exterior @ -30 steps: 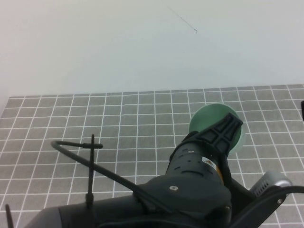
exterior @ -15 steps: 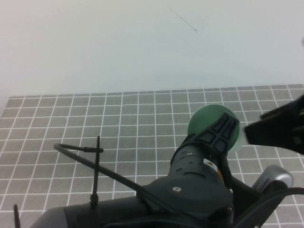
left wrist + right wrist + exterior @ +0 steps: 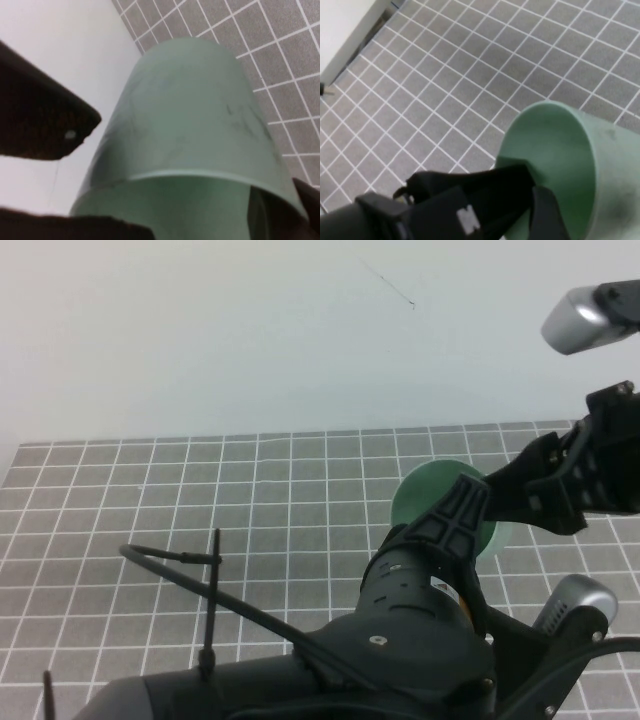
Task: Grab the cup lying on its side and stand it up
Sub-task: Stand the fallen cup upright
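The pale mint-green cup (image 3: 425, 490) lies tilted on its side over the grid mat, with its mouth toward me. My left gripper (image 3: 465, 510) is shut on the cup's rim, with one finger (image 3: 545, 220) inside the mouth and the other outside. The cup's wall (image 3: 185, 110) fills the left wrist view, and the cup also shows in the right wrist view (image 3: 610, 165). My right gripper (image 3: 530, 495) hovers just right of the cup, close to its side. I cannot tell whether the cup touches the mat.
The grey grid mat (image 3: 200, 500) ends at a far edge against a white surface (image 3: 250, 340). The left arm's bulk and its cable loop (image 3: 180, 560) fill the near foreground. A silver camera housing sits on each arm.
My right arm has swung in from the right edge and now sits beside the cup. The cup and my left gripper have turned slightly together.
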`<state>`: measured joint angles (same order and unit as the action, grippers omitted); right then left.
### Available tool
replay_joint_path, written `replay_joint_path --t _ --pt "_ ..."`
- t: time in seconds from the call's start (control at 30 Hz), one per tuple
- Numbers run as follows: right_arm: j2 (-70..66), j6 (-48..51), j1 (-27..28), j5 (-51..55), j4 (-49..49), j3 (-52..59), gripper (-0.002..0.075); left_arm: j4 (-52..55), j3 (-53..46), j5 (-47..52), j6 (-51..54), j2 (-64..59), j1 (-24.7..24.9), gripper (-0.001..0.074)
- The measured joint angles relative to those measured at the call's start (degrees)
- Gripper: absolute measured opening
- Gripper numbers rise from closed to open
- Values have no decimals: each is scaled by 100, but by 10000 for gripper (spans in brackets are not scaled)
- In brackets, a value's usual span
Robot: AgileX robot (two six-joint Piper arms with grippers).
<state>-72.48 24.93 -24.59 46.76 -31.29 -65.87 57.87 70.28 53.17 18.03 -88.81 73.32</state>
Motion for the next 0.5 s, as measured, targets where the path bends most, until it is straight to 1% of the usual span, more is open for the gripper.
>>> replay_joint_path --t 0.1,0.2,0.37,0.43,0.5 --pt "-80 0 0 -37 62 -25 385 11 0 0 -177 0 0 1" --pt "-134 0 0 -50 236 -25 311 11 0 0 -177 0 0 1" --pt "-170 0 0 -50 236 -25 265 11 0 -20 -177 0 0 1" --pt "-170 10 0 -50 236 -25 207 11 0 -35 -177 0 0 1" --pt "-170 22 0 -75 209 -25 115 18 0 -41 -177 0 0 1"
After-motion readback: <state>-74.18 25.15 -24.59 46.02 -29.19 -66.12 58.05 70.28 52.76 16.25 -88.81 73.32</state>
